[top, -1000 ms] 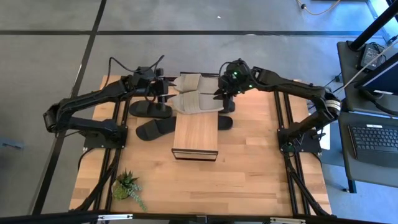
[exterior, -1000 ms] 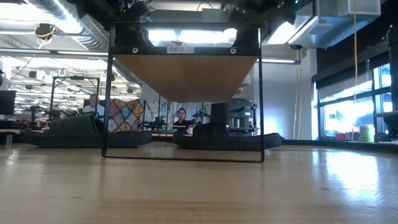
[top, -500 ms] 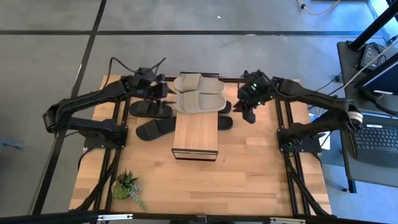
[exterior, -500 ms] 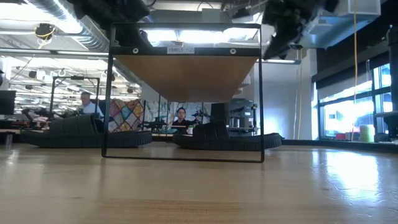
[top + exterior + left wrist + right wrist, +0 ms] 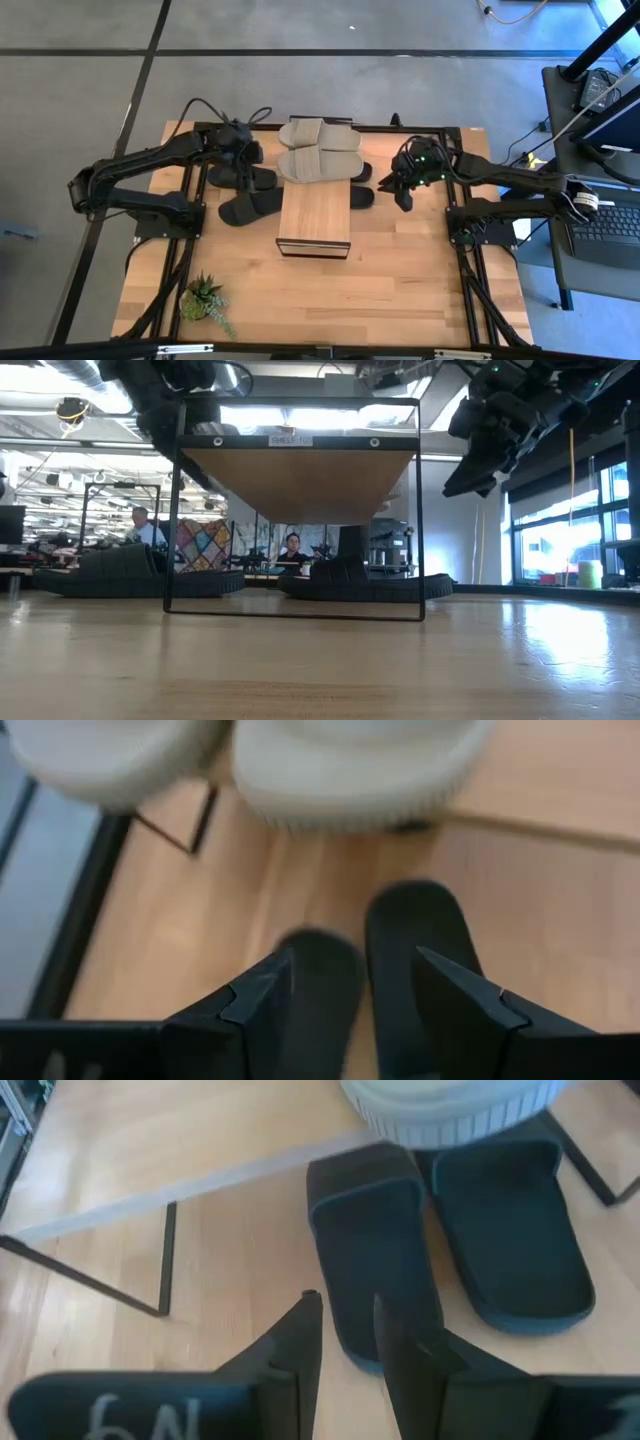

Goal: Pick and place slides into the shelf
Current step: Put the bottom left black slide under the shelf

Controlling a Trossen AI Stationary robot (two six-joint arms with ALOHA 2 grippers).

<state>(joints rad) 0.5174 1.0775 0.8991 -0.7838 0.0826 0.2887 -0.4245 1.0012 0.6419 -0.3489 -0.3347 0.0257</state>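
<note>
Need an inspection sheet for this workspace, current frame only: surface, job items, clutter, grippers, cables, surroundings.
Surface: butcher-block table, front half bare.
Job's things: shelf at centre; two beige slides on its far end; two black slides on the table left of it; two black slides at its right, partly under the beige pair.
Clutter: potted plant at the front left corner.
Grippers: left gripper open, empty, above the left black pair; right gripper narrowly parted, empty, above the right black pair.
Cables: black leads loop over the left arm; more cables run off the right side.
Surroundings: laptop on a side stand; people in the room behind.
</note>
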